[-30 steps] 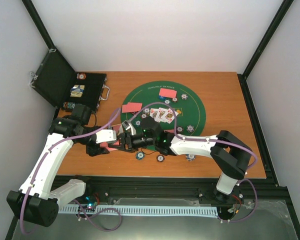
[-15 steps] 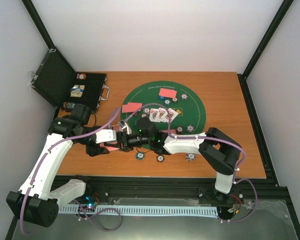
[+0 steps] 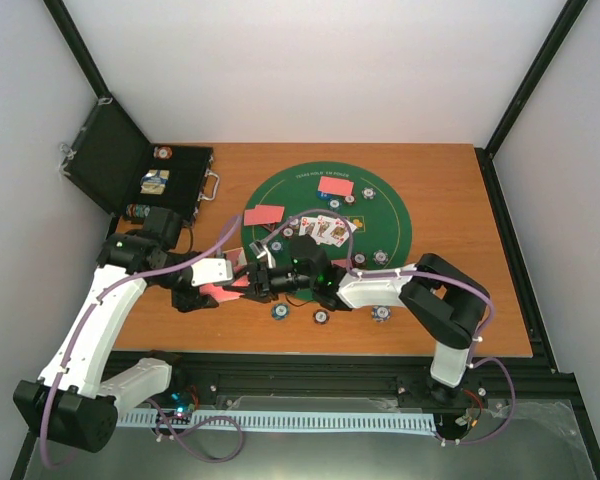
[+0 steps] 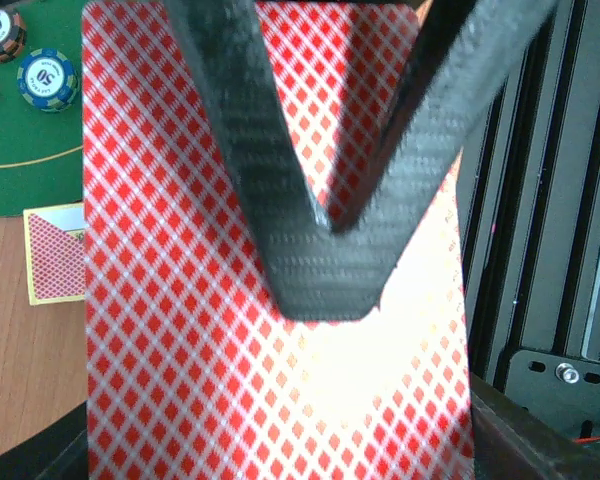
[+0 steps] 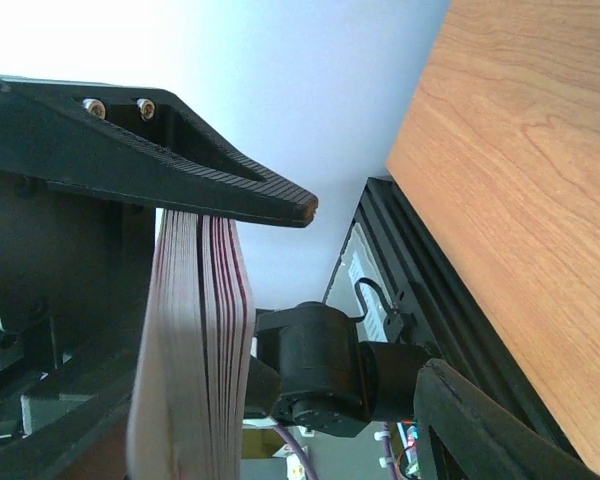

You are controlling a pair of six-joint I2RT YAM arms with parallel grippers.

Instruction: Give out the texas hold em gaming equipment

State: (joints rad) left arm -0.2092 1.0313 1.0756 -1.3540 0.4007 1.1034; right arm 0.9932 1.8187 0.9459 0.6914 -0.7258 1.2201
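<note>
Looks mid-deal: finds the red-backed deck [image 5: 195,340] up off the surface [image 3: 460,300] between the arms, with the left claw [image 4: 330,290] clamped on it and the right claw [image 3: 258,282] straddling its edges, its grip impossible to tell. Calls next for peeling one card away cleanly. Counts three red-backed lots [image 3: 335,185], one face-up fan [image 3: 325,230] and roughly a dozen chips [image 3: 381,257] on or beside the mat [image 3: 390,225].

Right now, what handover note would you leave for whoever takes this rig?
Left gripper: shut on the red-backed deck.
Right gripper: open, at the deck, holding nothing.
Done: face-down cards and a face-up row lie on the green mat, with chips around them.
Left: probably more cards to deal from the deck.
</note>
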